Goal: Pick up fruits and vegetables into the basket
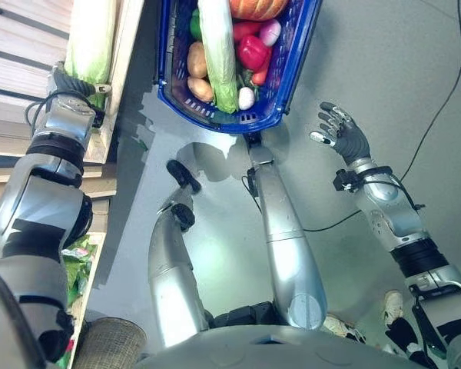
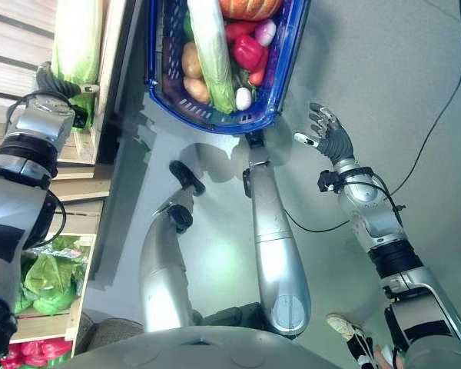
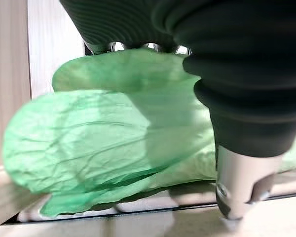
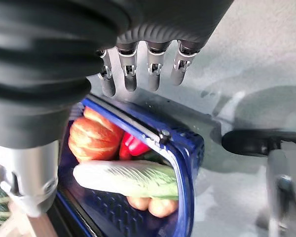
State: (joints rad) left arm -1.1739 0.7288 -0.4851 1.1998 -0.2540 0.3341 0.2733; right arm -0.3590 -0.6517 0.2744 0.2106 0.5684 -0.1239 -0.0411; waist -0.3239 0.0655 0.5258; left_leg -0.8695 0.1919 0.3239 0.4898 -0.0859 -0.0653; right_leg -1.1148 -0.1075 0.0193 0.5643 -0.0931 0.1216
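Leafy cabbage (image 3: pixel 118 143) on the shelf (image 1: pixel 107 115) lies under the left hand (image 1: pixel 71 83), whose grip cannot be told; it may tear or slip short of the basket (image 1: pixel 292 69), right hand (image 1: pixel 339 132) loosely spread, empty.

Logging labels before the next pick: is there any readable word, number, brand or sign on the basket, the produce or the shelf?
None: no readable text in any view.
The blue basket and its produce show no lettering.
The cabbage at the left hand and the wooden shelf bear no labels.
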